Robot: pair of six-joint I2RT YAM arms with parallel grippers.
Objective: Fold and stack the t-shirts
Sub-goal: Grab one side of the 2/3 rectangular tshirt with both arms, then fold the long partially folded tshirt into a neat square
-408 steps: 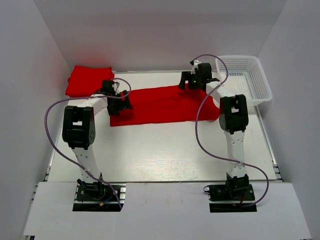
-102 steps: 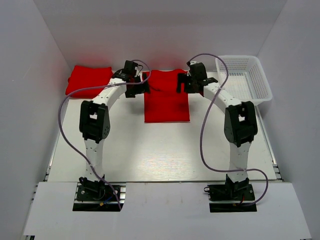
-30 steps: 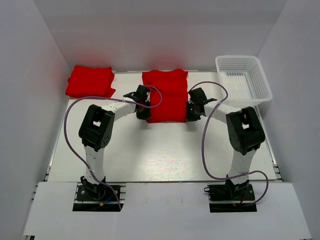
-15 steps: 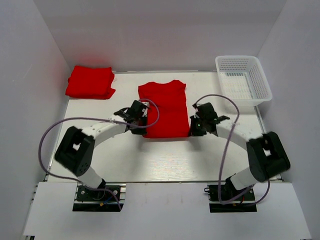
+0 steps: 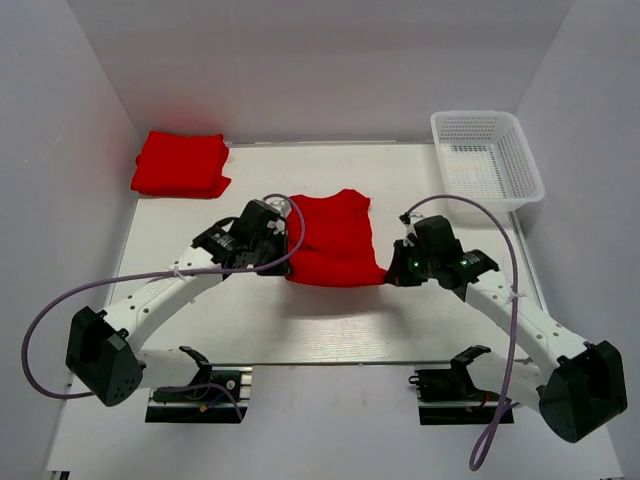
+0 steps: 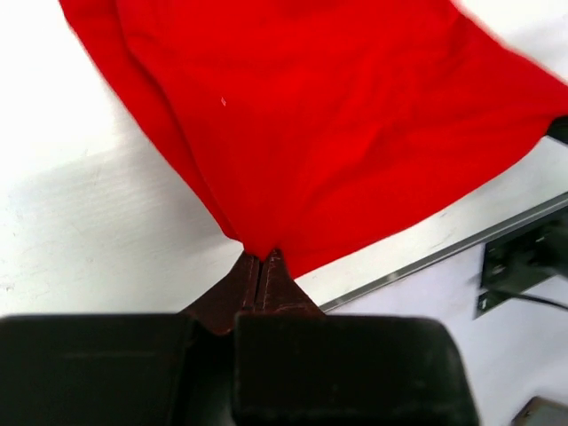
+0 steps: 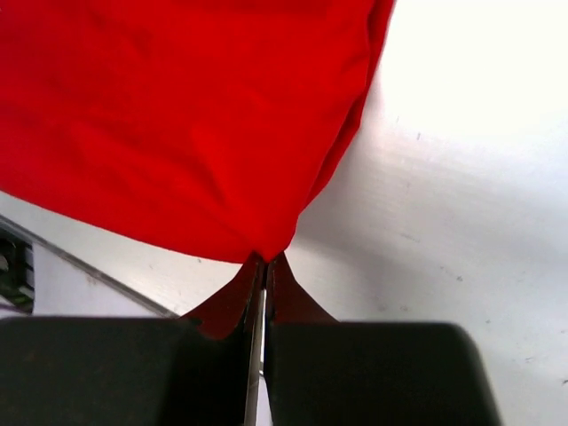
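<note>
Plain red t-shirts (image 5: 335,240); white mesh basket (image 5: 520,165).

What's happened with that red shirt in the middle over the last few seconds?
The middle shirt was folded narrower, then dragged from the back of the table toward its near edge. The left fingers and right fingers pinch its near corners. The folded pile at back left and the basket stayed put.
</note>
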